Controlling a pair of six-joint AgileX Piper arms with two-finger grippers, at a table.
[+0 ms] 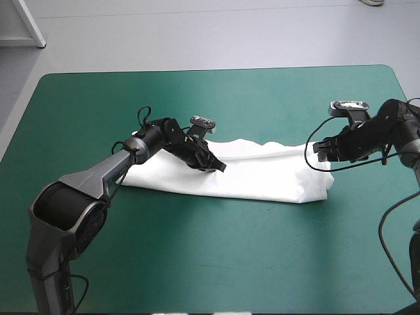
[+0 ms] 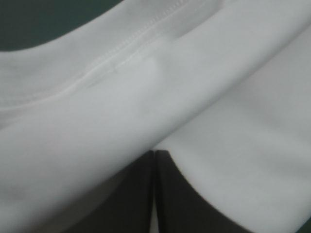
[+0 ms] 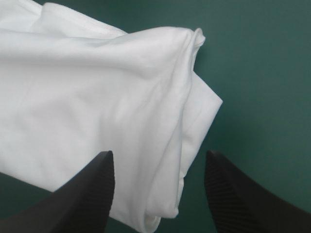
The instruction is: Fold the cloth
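Note:
The white T-shirt point(image 1: 262, 176) lies on the teal-green cover as a long folded band running left to right across the middle of the table. My left gripper point(image 1: 215, 165) rests on the band's left half. In the left wrist view its black fingers meet in one arch point(image 2: 154, 153) with nothing pinched at the tip. My right gripper point(image 1: 321, 149) hovers at the band's right end, open. In the right wrist view its fingers point(image 3: 159, 155) stand wide apart over the rumpled end of the T-shirt point(image 3: 97, 97), touching nothing.
Bare teal-green cover point(image 1: 197, 262) spreads in front of the T-shirt toward the near edge, and more lies behind it up to the far edge point(image 1: 210, 69). Cover also shows beside the T-shirt's right end point(image 3: 262, 73).

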